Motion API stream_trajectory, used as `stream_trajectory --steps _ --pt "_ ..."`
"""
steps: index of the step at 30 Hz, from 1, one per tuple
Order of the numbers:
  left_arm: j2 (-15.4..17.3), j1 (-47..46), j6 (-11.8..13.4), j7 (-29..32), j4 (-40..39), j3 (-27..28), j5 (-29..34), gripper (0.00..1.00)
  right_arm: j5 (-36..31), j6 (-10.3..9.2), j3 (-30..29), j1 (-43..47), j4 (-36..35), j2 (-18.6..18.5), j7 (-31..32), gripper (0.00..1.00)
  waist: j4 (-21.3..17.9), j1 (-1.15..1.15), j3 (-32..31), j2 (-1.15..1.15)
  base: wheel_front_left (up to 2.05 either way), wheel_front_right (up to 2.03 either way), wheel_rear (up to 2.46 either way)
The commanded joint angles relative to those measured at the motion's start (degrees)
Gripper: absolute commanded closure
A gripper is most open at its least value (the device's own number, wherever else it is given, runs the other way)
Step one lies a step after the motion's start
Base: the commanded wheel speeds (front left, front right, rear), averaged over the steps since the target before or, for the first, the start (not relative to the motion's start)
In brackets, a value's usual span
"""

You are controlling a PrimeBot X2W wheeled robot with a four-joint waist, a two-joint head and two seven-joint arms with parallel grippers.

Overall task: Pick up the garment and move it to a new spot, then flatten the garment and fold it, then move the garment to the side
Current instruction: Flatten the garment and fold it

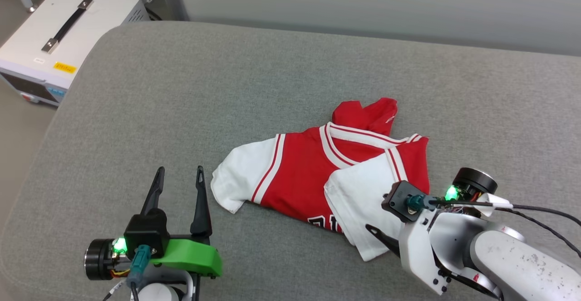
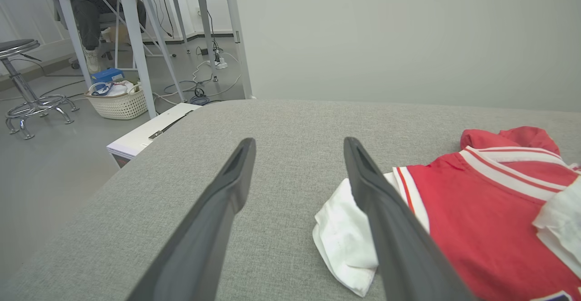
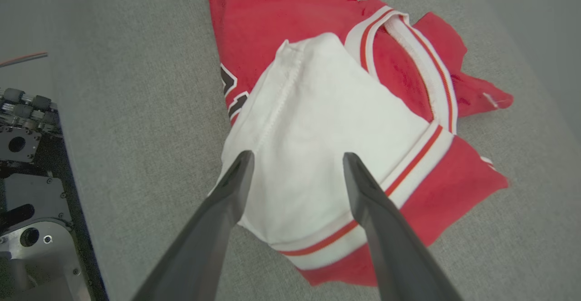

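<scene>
While the garment (image 1: 299, 174) lies crumpled on the grey cushion (image 1: 181, 87), its long axis runs left to right between the arms.
Right gripper (image 3: 297, 155): nearer, fingers spread and empty, over the folded-in white sleeve. Left gripper (image 1: 180, 169): spread, empty, just beside the other sleeve, apart.

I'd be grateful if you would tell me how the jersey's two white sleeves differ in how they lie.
The left sleeve spreads outward from the jersey onto the grey fabric surface; the right sleeve is folded inward over the red front, hiding part of the black lettering. The left sleeve lies beside the open left gripper; the right sleeve lies just ahead of the open right gripper. Both are white with red-striped trim.
</scene>
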Motion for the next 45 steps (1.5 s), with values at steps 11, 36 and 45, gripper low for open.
stream_trajectory --steps 11,36,45 --pt "-4.93 -2.43 -4.23 -0.32 0.5 3.0 3.46 0.0 2.86 -0.04 9.91 -6.96 7.72 -0.83 6.24 0.0 4.04 0.0 7.37 0.0 0.0 0.0 0.0" --pt "-6.77 1.15 -6.69 -0.33 1.91 7.11 6.19 0.0 15.21 -0.04 -2.46 1.33 10.59 2.25 -18.53 1.0 -2.79 0.0 0.3 0.0 0.0 0.0 0.0" --pt "-6.85 2.87 -7.09 -0.33 2.02 7.39 6.37 0.0 23.26 -0.04 -19.19 11.96 10.33 4.99 -28.39 1.0 -5.36 0.0 -0.68 0.0 0.0 0.0 0.0"
